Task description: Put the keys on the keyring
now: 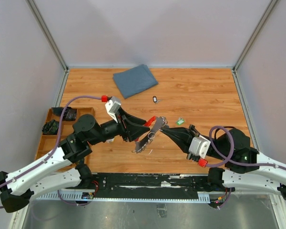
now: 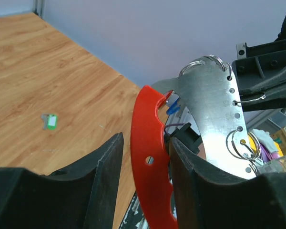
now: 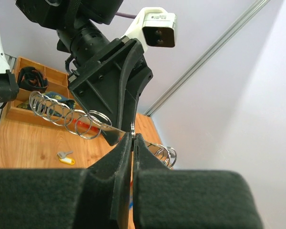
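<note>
The wooden worktop (image 1: 205, 90) carries a folded blue-grey cloth (image 1: 135, 80) near its far edge, with a dark-headed key (image 1: 155, 99) just in front of it and a green-headed key (image 1: 180, 121) nearer the middle. A yellow-headed key (image 3: 66, 159) lies flat too (seen best from the right wrist). A compartmented wooden tray (image 1: 46, 145) sits at the left edge.

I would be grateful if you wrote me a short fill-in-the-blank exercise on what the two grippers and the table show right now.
Between the fingers of the left gripper sits the ____ curved part of the keyring. The right gripper pinches one of the keyring's wire ____. In the left wrist view, the loose key on the table has a ____ tag. The wooden tray stands at the table's ____ edge.
Missing words: red; rings; green; left.
</note>
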`<state>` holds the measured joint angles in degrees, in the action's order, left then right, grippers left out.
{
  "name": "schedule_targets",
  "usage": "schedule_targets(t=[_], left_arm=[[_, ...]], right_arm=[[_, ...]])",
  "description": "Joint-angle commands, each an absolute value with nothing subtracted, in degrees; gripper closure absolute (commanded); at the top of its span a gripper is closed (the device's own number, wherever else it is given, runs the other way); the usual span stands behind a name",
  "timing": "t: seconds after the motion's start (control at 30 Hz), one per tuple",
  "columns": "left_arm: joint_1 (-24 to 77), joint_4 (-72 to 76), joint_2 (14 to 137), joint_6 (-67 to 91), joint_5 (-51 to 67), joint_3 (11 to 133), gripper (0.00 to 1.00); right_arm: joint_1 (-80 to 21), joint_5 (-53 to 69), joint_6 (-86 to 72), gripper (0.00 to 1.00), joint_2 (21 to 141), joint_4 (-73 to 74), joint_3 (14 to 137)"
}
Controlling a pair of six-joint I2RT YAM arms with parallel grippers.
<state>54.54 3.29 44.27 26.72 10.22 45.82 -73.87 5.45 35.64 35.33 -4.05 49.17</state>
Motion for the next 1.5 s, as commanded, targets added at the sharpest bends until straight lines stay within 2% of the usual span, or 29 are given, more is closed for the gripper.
schedule_targets(t=[0.0,0.27,0.43,0.67,1.03,1.27,1.47], left_arm=[[54.5,2.4,42.5,23.3,10.8,46.5,0.49],[54.5,1.1,41.6,21.9,11.1,47.1,0.42],[54.5,1.4,39.9,21.2,9.0,47.5,0.42],[54.5,2.2,38.6,19.0,9.0,50.4,0.55],[54.5,-3.7,40.9,10.5,7.9,55.2,0.51],[54.6,-7.2,44.9,2.5,11.4,58.8,0.51],[54.6,-5.2,46.8,1.8,20.2,58.5,0.51]], right_arm=[[-74.2,9.0,39.3,1.0,33.8,-8.9,48.7],[-74.2,6.8,38.8,1.0,35.2,-5.7,50.5],[-74.3,4.7,35.8,1.0,36.0,-5.7,51.6],[-74.2,1.9,30.5,1.0,38.6,-1.2,55.5],[-74.3,-6.2,20.3,1.0,49.9,34.8,78.1],[-73.9,-6.7,11.7,1.0,63.9,61.6,98.6],[-70.3,0.0,7.9,1.0,68.8,66.6,105.0]])
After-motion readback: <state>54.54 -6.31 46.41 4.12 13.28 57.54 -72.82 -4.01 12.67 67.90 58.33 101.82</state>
